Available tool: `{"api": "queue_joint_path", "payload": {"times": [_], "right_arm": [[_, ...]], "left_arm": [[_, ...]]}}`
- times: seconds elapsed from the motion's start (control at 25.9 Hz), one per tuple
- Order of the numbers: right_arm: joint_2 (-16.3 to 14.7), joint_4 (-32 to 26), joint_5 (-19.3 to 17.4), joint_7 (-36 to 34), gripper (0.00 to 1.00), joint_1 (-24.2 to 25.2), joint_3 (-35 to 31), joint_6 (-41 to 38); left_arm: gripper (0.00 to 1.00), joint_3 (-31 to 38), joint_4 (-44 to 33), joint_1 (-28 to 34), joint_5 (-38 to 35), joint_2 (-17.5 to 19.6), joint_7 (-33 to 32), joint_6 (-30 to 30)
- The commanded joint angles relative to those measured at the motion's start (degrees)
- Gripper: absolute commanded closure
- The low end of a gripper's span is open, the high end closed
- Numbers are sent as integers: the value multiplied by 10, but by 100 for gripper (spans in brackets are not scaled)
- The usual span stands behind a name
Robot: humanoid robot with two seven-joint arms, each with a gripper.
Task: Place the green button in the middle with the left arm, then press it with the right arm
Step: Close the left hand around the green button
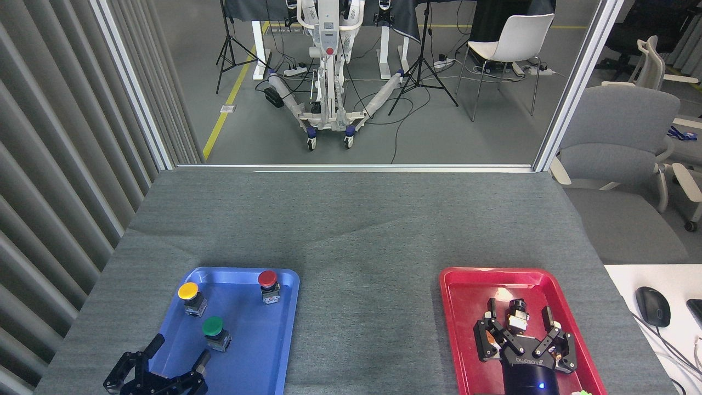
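left arm [176, 350] body cut off by bottom edge, right arm [518, 314] base likewise

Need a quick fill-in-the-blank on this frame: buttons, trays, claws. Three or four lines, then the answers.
1. The green button sits in the ____ tray.
2. The button nearest the blue tray's far right corner has a ____ cap.
3. The right claw hovers over the ____ tray.
4. The left claw has its fingers spread ____, just short of the green button.

Answers: blue; red; red; open
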Motion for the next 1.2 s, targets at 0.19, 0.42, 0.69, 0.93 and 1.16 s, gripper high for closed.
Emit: {"api": "queue_joint_path", "payload": {"times": [0.19,0.42,0.69,0.93,1.16], "right_arm": [[1,0,0,0,0,0,0,0],[1,0,0,0,0,0,0,0],[1,0,0,0,0,0,0,0],[1,0,0,0,0,0,0,0],[1,0,0,0,0,0,0,0]], "left_arm": [[1,-12,105,-35,-6,-19,27,21],[2,-34,150,-78,-35,-15,30,25],[2,-69,178,-93,-59,-15,47,31],[2,-71,207,-117,-58,-19,49,32],[2,-70,220,-131,-55,-20,50,38]]}}
